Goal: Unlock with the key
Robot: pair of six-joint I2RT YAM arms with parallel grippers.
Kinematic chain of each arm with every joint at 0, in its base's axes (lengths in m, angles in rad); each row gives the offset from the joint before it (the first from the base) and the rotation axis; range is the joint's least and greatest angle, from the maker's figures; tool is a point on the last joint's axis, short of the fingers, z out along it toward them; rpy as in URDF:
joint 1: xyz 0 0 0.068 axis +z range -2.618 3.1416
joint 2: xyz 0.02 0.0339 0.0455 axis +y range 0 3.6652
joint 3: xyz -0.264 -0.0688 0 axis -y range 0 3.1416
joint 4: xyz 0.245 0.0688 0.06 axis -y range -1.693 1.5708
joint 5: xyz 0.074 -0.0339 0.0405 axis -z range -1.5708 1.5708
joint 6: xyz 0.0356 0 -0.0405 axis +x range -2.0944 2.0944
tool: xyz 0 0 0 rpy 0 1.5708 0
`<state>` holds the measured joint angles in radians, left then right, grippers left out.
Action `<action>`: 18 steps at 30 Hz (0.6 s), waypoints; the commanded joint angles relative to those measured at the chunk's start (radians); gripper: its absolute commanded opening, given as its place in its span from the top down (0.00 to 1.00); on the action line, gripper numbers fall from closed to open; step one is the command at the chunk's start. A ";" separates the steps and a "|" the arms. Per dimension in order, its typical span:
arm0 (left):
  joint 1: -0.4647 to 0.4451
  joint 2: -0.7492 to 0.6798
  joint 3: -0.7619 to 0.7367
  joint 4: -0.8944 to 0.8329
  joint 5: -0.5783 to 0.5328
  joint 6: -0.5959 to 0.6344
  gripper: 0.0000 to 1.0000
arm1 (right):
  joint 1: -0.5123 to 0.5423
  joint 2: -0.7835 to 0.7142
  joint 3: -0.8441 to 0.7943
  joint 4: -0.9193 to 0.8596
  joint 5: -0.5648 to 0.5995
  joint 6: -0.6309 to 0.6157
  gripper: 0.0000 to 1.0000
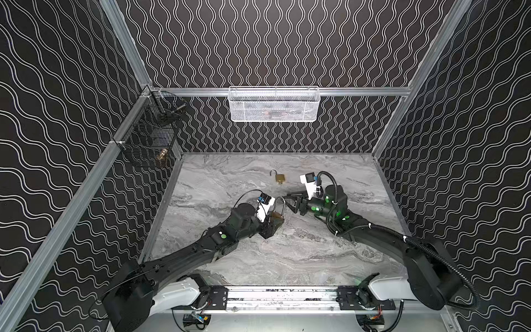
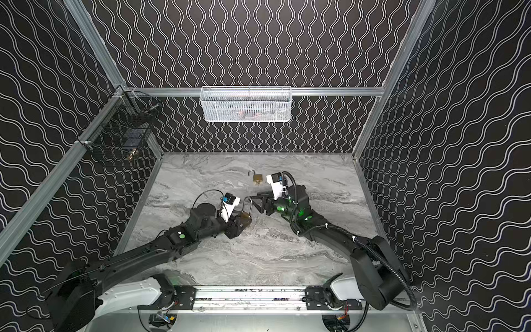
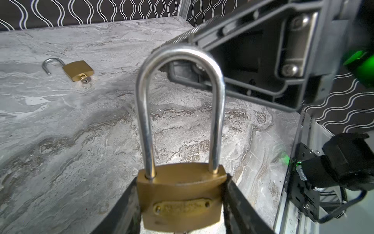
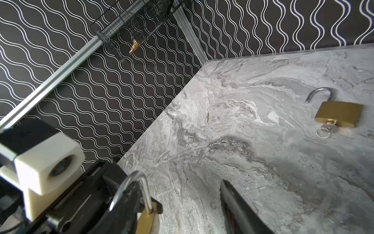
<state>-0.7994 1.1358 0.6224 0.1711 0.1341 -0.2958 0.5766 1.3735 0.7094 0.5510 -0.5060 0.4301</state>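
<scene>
my left gripper [image 1: 273, 223] is clamped on the brass body of the big padlock [image 3: 182, 194], holding it well above the table [image 1: 287, 258] near the middle with its steel loop [image 3: 180, 51] pointing up. both legs of the loop look seated, so i judge it not yet unlocked. i cannot tell if a key sits in its underside, which is hidden. the only key [image 3: 85, 81] i can see is in the small padlock [image 3: 78, 69], which lies open on the table behind.

my right gripper [image 1: 289, 203] stands with its jaws apart and nothing pinched between them, right at the top of the loop. from its wrist view one finger [image 4: 129, 202] looks to be against or through the loop, but i cannot say which.

the main risk is that finger snagging the loop: a sideways push would lever the padlock round in my left grip, which has it by the narrow sides only, and it could slip out. the two wrists are also close, so the left camera mount [image 1: 265, 205] could get knocked.

there is open table toward the front rail [image 1: 281, 296] and to the right. the small padlock lies near the right wrist, and the walls are well apart.
</scene>
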 commanded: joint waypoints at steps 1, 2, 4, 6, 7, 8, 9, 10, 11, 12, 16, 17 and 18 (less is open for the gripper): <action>0.000 0.010 0.013 0.046 -0.024 0.019 1.00 | 0.017 -0.036 -0.008 -0.010 0.019 -0.006 0.35; 0.000 0.010 0.011 0.051 -0.025 0.016 1.00 | 0.017 -0.049 -0.018 -0.007 0.037 -0.004 0.35; 0.000 0.010 0.004 0.063 -0.027 0.012 1.00 | 0.017 -0.077 -0.032 -0.015 0.075 -0.008 0.34; -0.001 0.012 0.003 0.065 -0.030 0.011 1.00 | 0.017 -0.100 -0.047 -0.012 0.106 -0.008 0.32; -0.001 0.015 0.003 0.066 -0.027 0.010 1.00 | 0.017 -0.112 -0.060 0.004 0.116 -0.006 0.31; 0.000 0.017 0.004 0.067 -0.024 0.010 1.00 | 0.017 -0.123 -0.070 0.012 0.124 -0.004 0.30; 0.000 0.019 0.007 0.067 -0.021 0.009 1.00 | 0.017 -0.133 -0.076 0.020 0.128 -0.005 0.29; -0.001 0.021 0.008 0.069 -0.018 0.007 1.00 | 0.017 -0.134 -0.079 0.029 0.120 -0.006 0.28; 0.000 0.022 0.010 0.069 -0.016 0.007 1.00 | 0.017 -0.130 -0.076 0.029 0.110 -0.007 0.28; 0.000 0.023 0.013 0.068 -0.015 0.007 1.00 | 0.017 -0.128 -0.070 0.024 0.102 -0.008 0.28; -0.001 0.024 0.013 0.075 -0.009 0.005 1.00 | 0.018 -0.107 -0.061 0.050 0.078 0.000 0.27; -0.001 0.021 0.012 0.080 -0.005 0.002 1.00 | 0.019 -0.096 -0.052 0.046 0.069 -0.001 0.28; -0.002 0.019 0.011 0.082 -0.004 0.001 1.00 | 0.019 -0.082 -0.042 0.046 0.056 0.000 0.28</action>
<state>-0.7994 1.1618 0.6247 0.1722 0.1162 -0.2882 0.5934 1.2739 0.6472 0.5579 -0.4175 0.4263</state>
